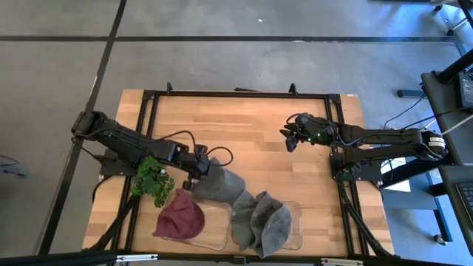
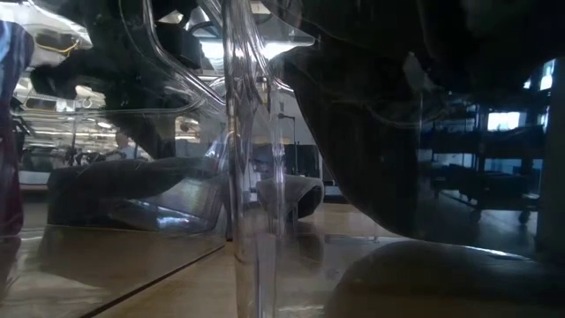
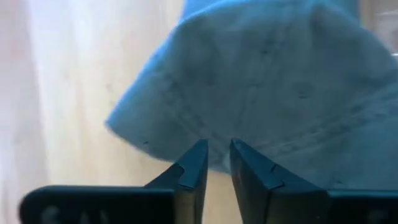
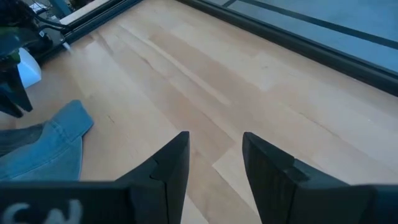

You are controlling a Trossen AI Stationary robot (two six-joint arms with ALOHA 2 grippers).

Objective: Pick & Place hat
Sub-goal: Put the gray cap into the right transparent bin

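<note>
Wooden tabletop (image 1: 251, 133) carried a grey hat (image 1: 219, 184) near its middle, beside a clear tray (image 1: 297, 222) holding another grey hat (image 1: 263, 223). At the first hat's brim sat the left gripper (image 3: 216, 163), its fingers nearly together with only a slim gap and the cloth just past the tips. A maroon hat (image 1: 180, 217) and green plant (image 1: 152, 179) lay close by. Well apart, the right gripper (image 4: 214, 163) hovered over bare wood, fingers moderately spread, holding nothing.

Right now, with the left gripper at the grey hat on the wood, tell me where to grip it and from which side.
Take the grey hat by its brim edge nearest the left gripper, coming from that side. The brim is thin floppy cloth that narrow jaws can pinch, while the crown is wide and rounded. The right gripper waits apart.
</note>
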